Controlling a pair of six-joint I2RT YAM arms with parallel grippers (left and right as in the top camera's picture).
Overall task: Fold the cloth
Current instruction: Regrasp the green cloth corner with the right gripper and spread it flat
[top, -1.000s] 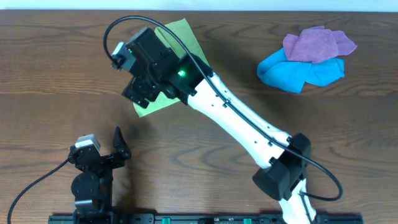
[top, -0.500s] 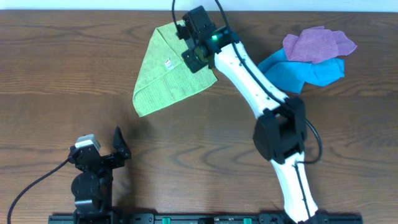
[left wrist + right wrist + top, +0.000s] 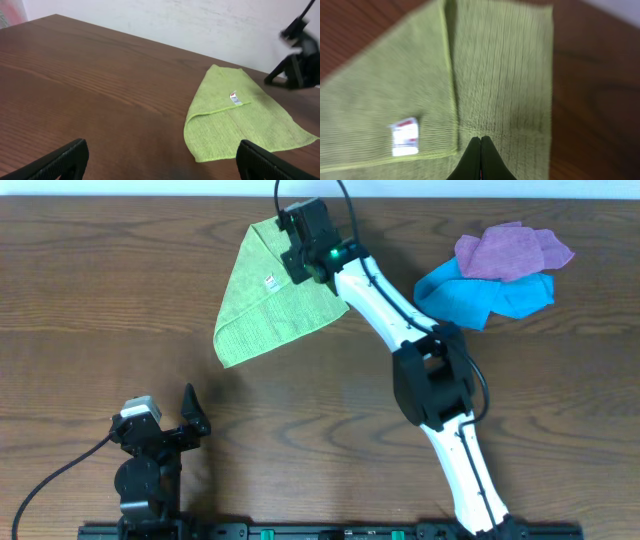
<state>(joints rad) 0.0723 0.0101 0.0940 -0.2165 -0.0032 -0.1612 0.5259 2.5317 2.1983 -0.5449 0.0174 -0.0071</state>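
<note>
The cloth (image 3: pixel 265 305) is light lime-green and lies flat, folded over, at the far middle of the table, its small white label (image 3: pixel 271 281) facing up. My right gripper (image 3: pixel 298 260) hangs over the cloth's far right part. In the right wrist view its fingertips (image 3: pixel 480 138) are pressed together just above the cloth (image 3: pixel 505 75), right of the label (image 3: pixel 404 136), and no fabric shows between them. My left gripper (image 3: pixel 190 415) stands open near the front edge, well short of the cloth (image 3: pixel 235 117), with nothing between its fingers (image 3: pixel 65 160).
A bright blue cloth (image 3: pixel 480 295) with a purple cloth (image 3: pixel 510 250) on top lies crumpled at the far right. The right arm (image 3: pixel 420 360) stretches diagonally from the front right across the table. Bare wood lies left of the green cloth.
My right arm has swung from the cloth's near left corner to its far right part, uncovering the folded cloth. Its jaws now stand shut. The left arm has not moved.
</note>
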